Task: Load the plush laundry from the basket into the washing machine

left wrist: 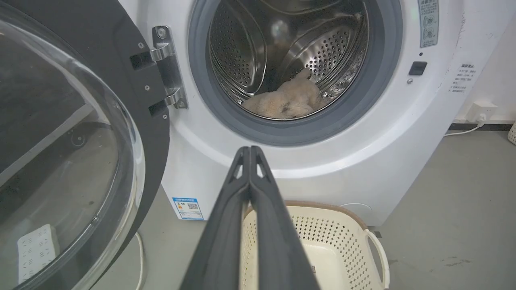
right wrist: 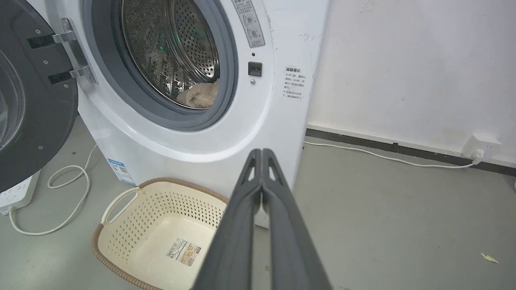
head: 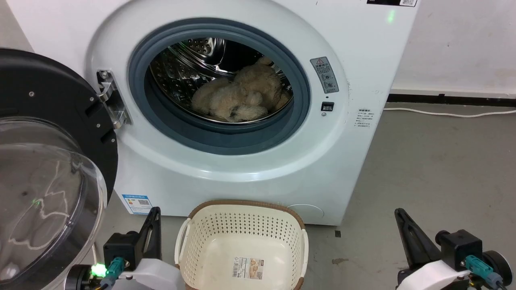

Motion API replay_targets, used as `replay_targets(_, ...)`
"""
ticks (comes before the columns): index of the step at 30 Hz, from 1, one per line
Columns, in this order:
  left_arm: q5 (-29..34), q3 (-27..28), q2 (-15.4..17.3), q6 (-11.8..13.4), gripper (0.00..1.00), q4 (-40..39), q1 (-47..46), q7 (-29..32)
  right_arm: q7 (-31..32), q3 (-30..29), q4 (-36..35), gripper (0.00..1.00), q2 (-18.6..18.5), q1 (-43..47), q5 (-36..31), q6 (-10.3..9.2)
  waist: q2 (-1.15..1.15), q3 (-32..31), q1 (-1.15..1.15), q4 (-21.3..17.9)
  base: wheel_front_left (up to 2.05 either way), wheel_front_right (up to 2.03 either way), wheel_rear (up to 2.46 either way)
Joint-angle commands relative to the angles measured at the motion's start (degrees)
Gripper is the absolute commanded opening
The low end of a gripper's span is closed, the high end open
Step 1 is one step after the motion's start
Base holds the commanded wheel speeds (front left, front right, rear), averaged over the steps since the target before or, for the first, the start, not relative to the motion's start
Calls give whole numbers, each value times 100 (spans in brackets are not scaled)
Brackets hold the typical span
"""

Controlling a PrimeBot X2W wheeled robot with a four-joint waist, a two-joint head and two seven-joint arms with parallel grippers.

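Grey concrete floor (head: 435, 161) runs up to a white wall (head: 459, 40), with a white cable (head: 443, 114) lying along the foot of that wall. On the floor stands the washing machine (head: 258, 177), its black-rimmed door (head: 44, 92) swung wide open to the left on its hinge, the clear dome facing the robot. Inside the grey gasket (head: 225, 137), the plush laundry (head: 242, 94) lies in a heap at the bottom of the shiny perforated drum (head: 181, 68), toward its right side and just behind the front lip. The basket (head: 246, 202) sits upright on the floor just in front of the washer's lower edge, below the drum opening, its bare bottom showing a label sticker (head: 248, 268). The left fingers (left wrist: 227, 217) are pressed together with nothing between them, near the basket's left side and pointing toward the washer. The right fingers (right wrist: 240, 225) are likewise closed on nothing, well apart from the basket on its right, over bare floor.
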Motion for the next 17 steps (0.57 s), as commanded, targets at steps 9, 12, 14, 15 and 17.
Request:
replay_targets(9, 119, 56, -15, -59, 0, -97, -127, 128, 135, -11, -35, 0, 33, -207, -131, 4, 0, 25, 0, -1, 0, 0, 0)
replay_targets(12, 142, 66, -18, -66, 0, -116, -142, 163, 171, -12, -37, 0, 35, -234, -159, 4, 0, 32, 0, -2, 0, 0, 0)
replay_targets(14, 150, 69, -19, -68, 0, -123, -147, 175, 182, -12, -37, 0, 36, -243, -168, 4, 0, 35, 0, -2, 0, 0, 0)
replay_targets(15, 165, 76, -21, -73, 0, -136, -157, 198, 206, -13, -39, 0, 37, -261, -187, 5, 0, 40, 0, -2, 0, 0, 0)
replay_targets(17, 166, 76, -22, -73, 0, -137, -158, 201, 208, -13, -39, 0, 37, -262, -188, 5, 0, 40, 0, -2, 0, 0, 0)
